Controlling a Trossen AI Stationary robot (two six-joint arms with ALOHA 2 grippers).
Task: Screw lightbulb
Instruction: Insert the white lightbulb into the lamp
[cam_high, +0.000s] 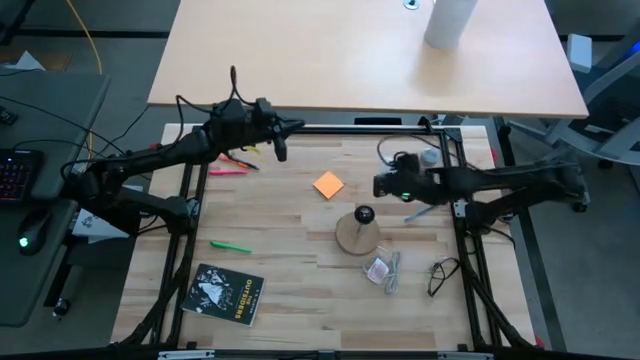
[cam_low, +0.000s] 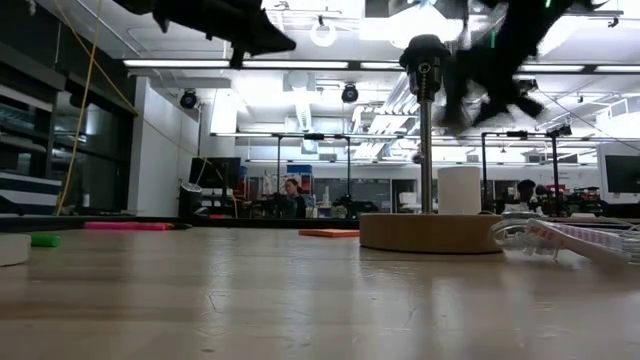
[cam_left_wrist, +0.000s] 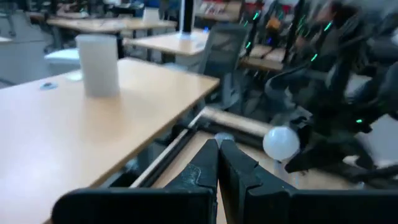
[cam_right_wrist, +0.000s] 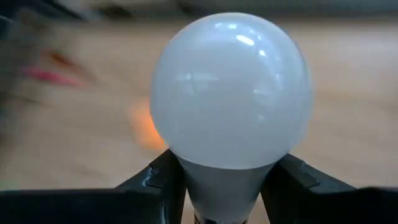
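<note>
A tan round wooden disc (cam_low: 432, 232) sits on the table (cam_low: 300, 300), right of the middle, with a thin metal post (cam_low: 426, 150) rising upright from it to a black socket (cam_low: 424, 52). Dark arm parts hang above. A see-through packet (cam_low: 580, 238) lies by the right edge. Toward the far left edge lie a pink marker (cam_low: 128, 226) and a green one (cam_low: 44, 240) (only partly visible). An orange note (cam_low: 328, 233) lies flat behind.

Robotics lab or open workshop: pale butcher-block wooden worktable (cam_high: 290, 215) inside black metal frame (cam_high: 452, 160), long ceiling strip lights (cam_low: 210, 64), rows of light wooden desks (cam_left_wrist: 74, 118), seated person (cam_low: 292, 197) behind.
</note>
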